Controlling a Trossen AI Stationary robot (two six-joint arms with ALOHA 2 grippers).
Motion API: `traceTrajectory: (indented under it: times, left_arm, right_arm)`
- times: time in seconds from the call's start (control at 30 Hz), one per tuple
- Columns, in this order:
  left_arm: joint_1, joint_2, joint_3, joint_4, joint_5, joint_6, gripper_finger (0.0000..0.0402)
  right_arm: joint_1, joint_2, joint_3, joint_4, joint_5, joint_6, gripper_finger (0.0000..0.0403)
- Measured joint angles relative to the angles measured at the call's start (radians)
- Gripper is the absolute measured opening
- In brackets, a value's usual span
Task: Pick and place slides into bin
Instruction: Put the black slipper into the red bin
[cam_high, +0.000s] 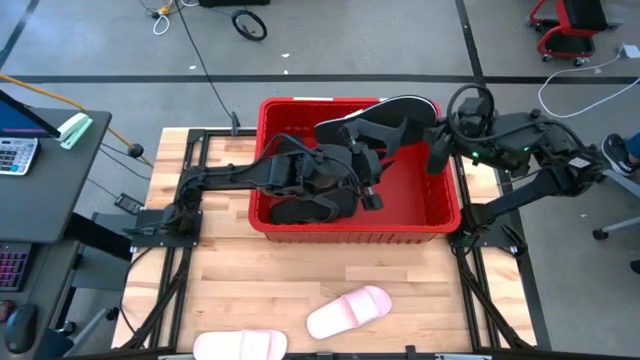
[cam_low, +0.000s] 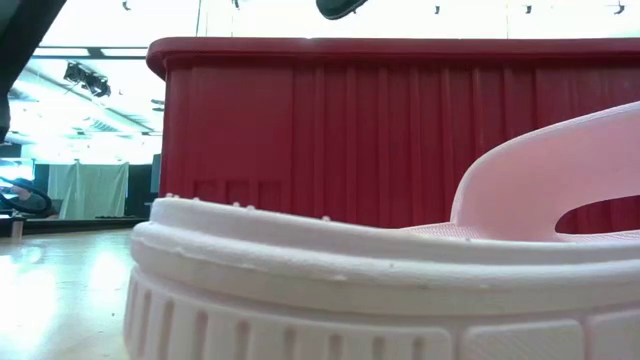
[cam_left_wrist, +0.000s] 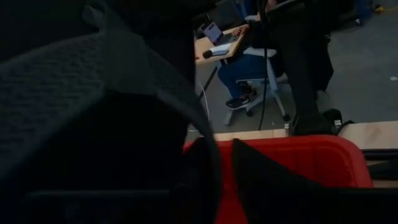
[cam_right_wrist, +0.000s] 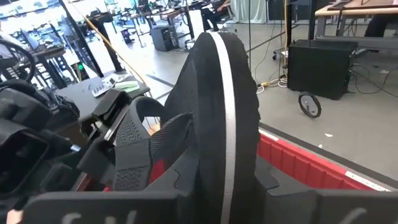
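Because each slide is a one-piece foam moulding, I judge it light, springy and a little grippy rather than slick, stiff enough along the sole to be lifted by one edge yet soft enough to dent under a pinch, and not at all fragile. The black slide (cam_high: 385, 118) now in the air shows the best hold: the right claw (cam_high: 432, 135) has its fingers shut on the sole's edge, so the slide hangs on its side over the far right part of the bin (cam_high: 445, 215), strap facing the left arm. A grip on the strap arch would also serve, since it is the only raised part. The left claw (cam_high: 368, 192) is above the bin's rim, at the strap of the held slide, while another black slide (cam_high: 312, 206) lies on the bin floor near the front wall; about the left half of the claw's wrist view is filled with dark foam, and I cannot tell whether the fingers grip anything or how wide they stand. Two pink slides wait on the desk (cam_high: 220, 250) in front of the bin, one pink slide (cam_high: 348, 310) lying at an angle near the middle and the other (cam_high: 240, 345) at the front edge, both sole down with straps up, well apart from either claw.
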Motion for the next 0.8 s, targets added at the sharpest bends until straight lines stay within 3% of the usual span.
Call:
traceTrajectory:
  times: [0.1, 0.43, 0.63, 0.8]
  left_arm:
    - [-0.005, -0.001, 0.0, 0.004, -0.002, -0.009, 0.0016]
    - [0.002, -0.075, 0.0, -0.103, -0.026, -0.015, 0.0008]
    - [0.005, -0.113, 0.0, -0.284, -0.026, -0.061, 0.0007]
    - [0.007, -0.115, 0.0, -0.491, -0.009, -0.217, 0.0007]
  right_arm:
    - [0.0, -0.004, 0.0, 0.0, -0.004, -0.001, 0.0089]
    - [0.0, -0.042, 0.0, -0.026, -0.136, 0.0, 0.0146]
    - [0.0, -0.069, 0.0, -0.038, -0.248, -0.036, 0.0165]
    - [0.0, -0.09, 0.0, -0.039, -0.267, -0.079, 0.0162]
